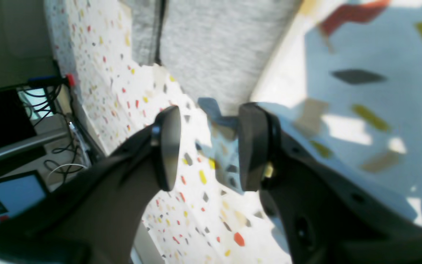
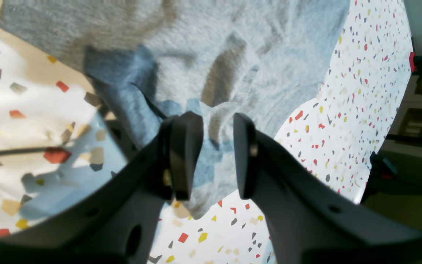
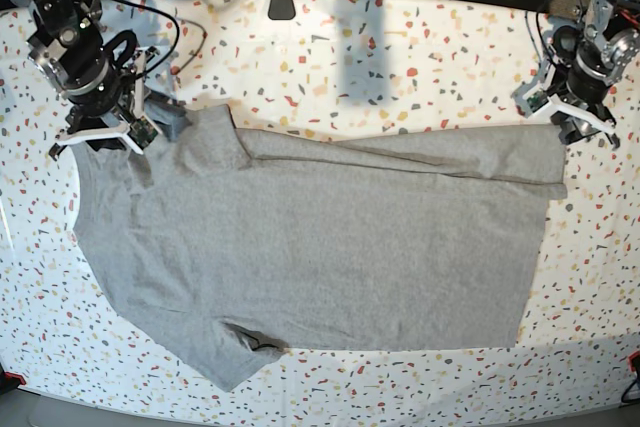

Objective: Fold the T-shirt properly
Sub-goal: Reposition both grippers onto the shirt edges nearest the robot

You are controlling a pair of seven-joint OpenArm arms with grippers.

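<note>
In the base view the T-shirt (image 3: 320, 257) lies spread flat and plain side up across the middle of the speckled table (image 3: 420, 57), its lower sleeve pointing toward the bottom left of the frame and its straight hem running down the right side. Its upper edge is folded over into a long narrow band that stretches from the upper left to the upper right corner of the cloth. Further up the frame, the right gripper (image 3: 100, 127) sits at the upper left, over the shoulder and sleeve of the shirt; in the right wrist view its jaws stand apart with nothing between them, and rumpled grey fabric fills the upper half of the frame beyond the fingertips (image 2: 181, 157). The left gripper (image 3: 572, 112) sits at the upper right, just above the folded corner of the hem; in the left wrist view its jaws are partly open and empty over bare table, the shirt's edge lying further off toward the top centre.
</note>
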